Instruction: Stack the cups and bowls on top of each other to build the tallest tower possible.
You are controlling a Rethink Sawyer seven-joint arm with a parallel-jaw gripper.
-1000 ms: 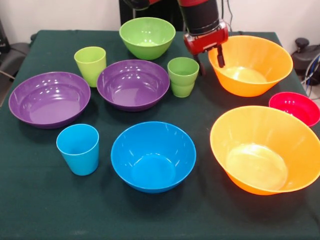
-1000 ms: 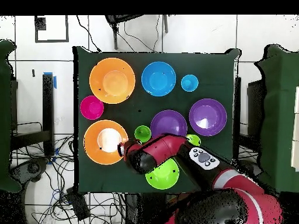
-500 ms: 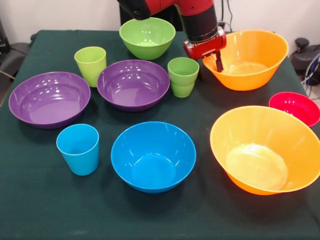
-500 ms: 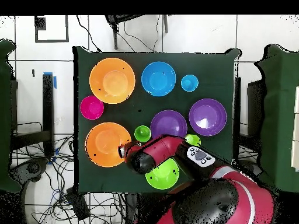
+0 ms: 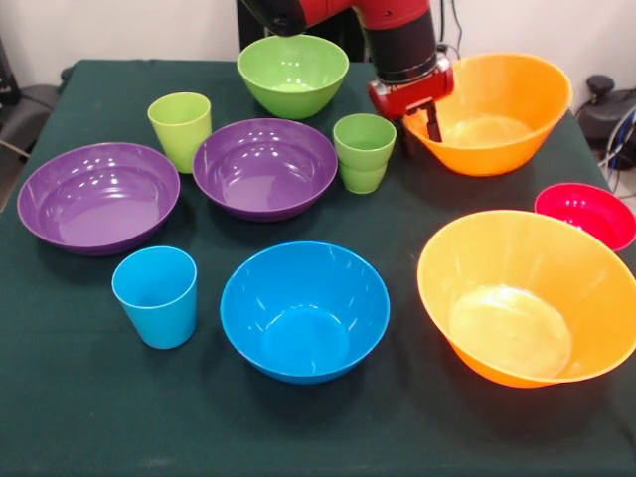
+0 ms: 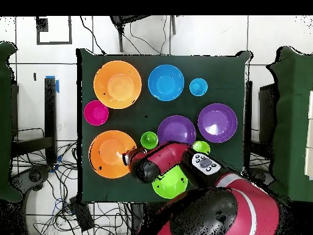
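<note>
At the far orange bowl (image 5: 492,114), gripper (image 5: 419,126) apparently clamped on its tilted rim.

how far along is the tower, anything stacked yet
Nothing is stacked: every cup and bowl sits apart on the table. In hand: the gripper is clamped on the rim of the far orange bowl, which is tilted, one side raised. Left: all the stacking, including the near orange bowl.
</note>
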